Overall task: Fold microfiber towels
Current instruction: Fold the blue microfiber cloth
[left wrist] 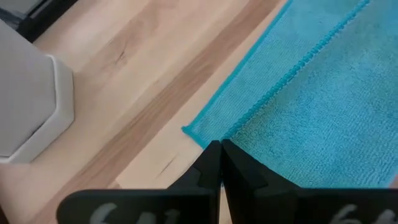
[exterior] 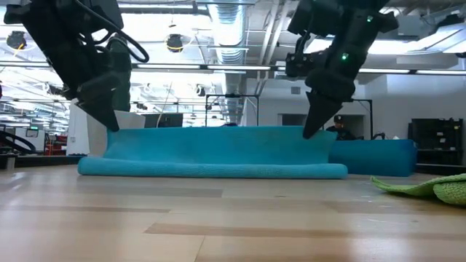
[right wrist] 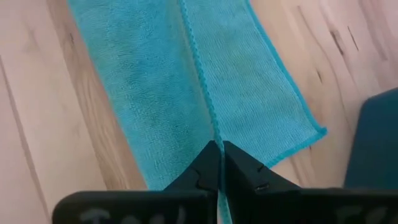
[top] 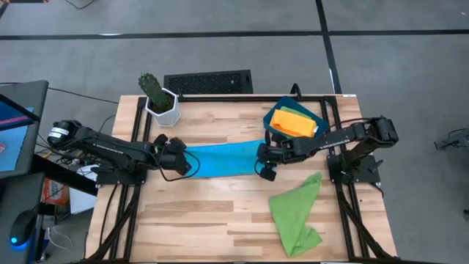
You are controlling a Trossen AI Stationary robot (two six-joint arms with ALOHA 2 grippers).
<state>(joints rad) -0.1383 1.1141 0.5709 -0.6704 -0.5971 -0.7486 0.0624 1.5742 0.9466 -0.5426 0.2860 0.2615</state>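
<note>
The bright blue towel (top: pixel 223 158) lies in the middle of the table, doubled over along its length. Its fold (exterior: pixel 211 171) rests on the wood toward the near side, and its upper layer rises to a held edge. My left gripper (top: pixel 192 163) is shut at the towel's left end. My right gripper (top: pixel 262 164) is shut at its right end. One lime green towel (top: pixel 297 213) lies crumpled at the near right. The orange (top: pixel 297 122) towel lies in the dark-blue tray (top: pixel 270 117). A second green towel lies under the orange one. My left gripper pinches the upper layer's hemmed edge (left wrist: pixel 239 122) at its left corner between its two fingers, coming from above. The edge is raised off the table, and the lower layer (left wrist: pixel 217 115) lies flat beneath. My right gripper pinches the same hemmed edge (right wrist: pixel 211 121) at its right corner between its two fingers, from above. The edge runs straight between my two grippers (exterior: pixel 211 129), and the fold stays on the table.
A white pot with a cactus (top: pixel 161 103) stands at the far left, close to my left arm. The dark-blue tray sits at the far right, just behind my right gripper. Bare wood lies along the near side, left of the green towel.
</note>
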